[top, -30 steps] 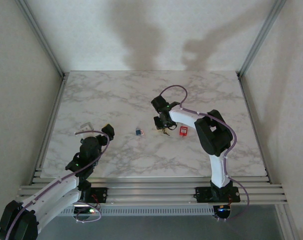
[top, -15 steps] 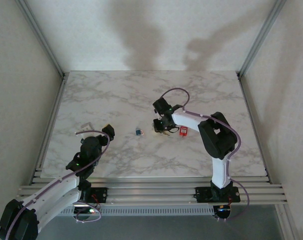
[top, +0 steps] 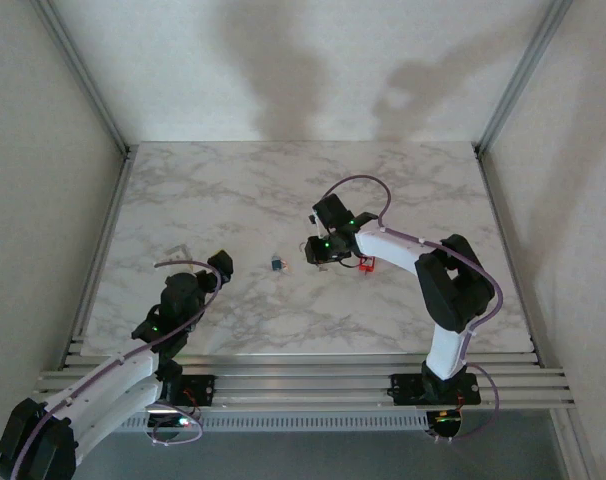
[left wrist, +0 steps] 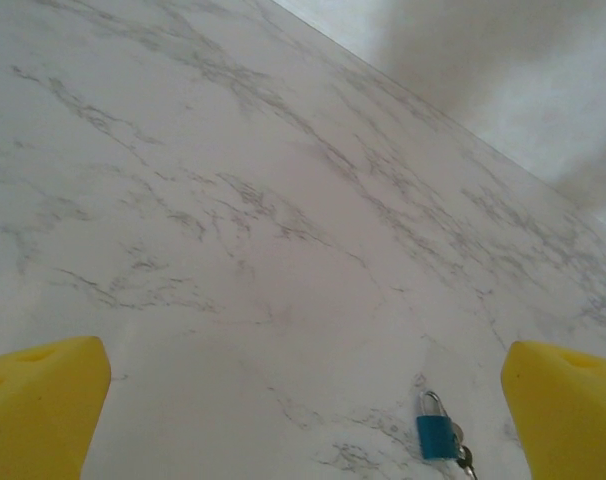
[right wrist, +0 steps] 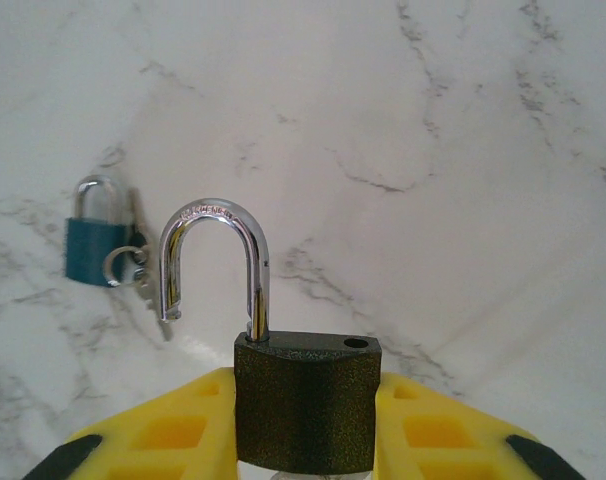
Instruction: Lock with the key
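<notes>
My right gripper (right wrist: pixel 306 440) is shut on a dark padlock (right wrist: pixel 306 400), its yellow pads (right wrist: pixel 163 440) pressing both sides of the body. The chrome shackle (right wrist: pixel 215 250) stands open, swung out of its hole. The padlock hangs above the marble table (right wrist: pixel 463 150). A small blue padlock (right wrist: pixel 91 250) with a ring of keys (right wrist: pixel 133 272) lies on the table ahead and to the left. In the top view the right gripper (top: pixel 319 250) is at mid-table. The left gripper (top: pixel 220 265) is open and empty at the left, facing the blue padlock (left wrist: pixel 433 437) and the keys (left wrist: pixel 465 458) beside it.
A red padlock (top: pixel 366 264) lies just right of the right gripper, and the blue padlock (top: pixel 276 264) lies between the two grippers. Metal frame posts (top: pixel 88 90) border the marble table (top: pixel 233 190) on both sides.
The right arm's elbow has swung to the right and its wrist has turned, with the jaws closing a little on the dark padlock. The left arm has stayed put.
</notes>
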Available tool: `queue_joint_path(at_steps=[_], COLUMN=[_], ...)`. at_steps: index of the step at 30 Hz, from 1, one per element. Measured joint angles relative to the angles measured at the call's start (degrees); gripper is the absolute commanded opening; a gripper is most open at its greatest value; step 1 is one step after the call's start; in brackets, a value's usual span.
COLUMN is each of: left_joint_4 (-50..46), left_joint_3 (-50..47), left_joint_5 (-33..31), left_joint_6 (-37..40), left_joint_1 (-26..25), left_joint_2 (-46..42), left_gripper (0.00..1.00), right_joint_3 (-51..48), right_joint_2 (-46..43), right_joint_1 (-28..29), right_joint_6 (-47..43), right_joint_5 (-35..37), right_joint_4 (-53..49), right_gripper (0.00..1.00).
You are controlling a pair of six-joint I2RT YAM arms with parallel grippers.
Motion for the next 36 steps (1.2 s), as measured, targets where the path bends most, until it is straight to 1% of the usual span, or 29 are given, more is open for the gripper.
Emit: queue_joint_path(at_steps=[4, 10, 14, 21, 25, 30, 36], left_joint_4=[1.3, 3.8, 6.4, 11.3, 13.7, 16.3, 17.9], left_joint_3=[0.0, 0.1, 0.7, 5.1, 8.1, 10.7, 11.8], left_joint_5=[2.8, 7.2, 9.9, 14.3, 15.7, 17.0, 19.4], left_joint_6=[-0.6, -3.9, -7.1, -12.0, -13.8, -15.6, -17.9], left_joint_1=[-0.3, -0.7, -1.3, -4.0, -6.1, -7.9, -9.6], left_joint_2=[0.0, 0.8, 3.9, 14.1, 17.9, 22.4, 26.3], left_gripper=[0.99, 1.00, 1.00, 0.99, 0.94, 0.88, 0.78], right_joint_3=[-1.2, -3.6, -4.9, -6.3, -7.1, -7.2, -7.2], right_joint_2=[-2.2, -6.4, -9.1, -11.2, -11.9, -13.0, -13.9], right_joint_1=[0.0, 0.7, 1.8, 3.4, 4.0, 6.1, 7.4], right_joint_6=[0.6, 0.9, 0.8, 0.8, 0.4, -0.3, -1.4], right_joint_5=[-2.1, -4.9, -6.1, -7.8, -8.9, -9.9, -10.6], right_joint_4=[1.1, 2.9, 4.3, 5.9, 6.5, 7.4, 7.8], right_gripper=[0.25, 0.23, 0.23, 0.23, 0.23, 0.23, 0.23])
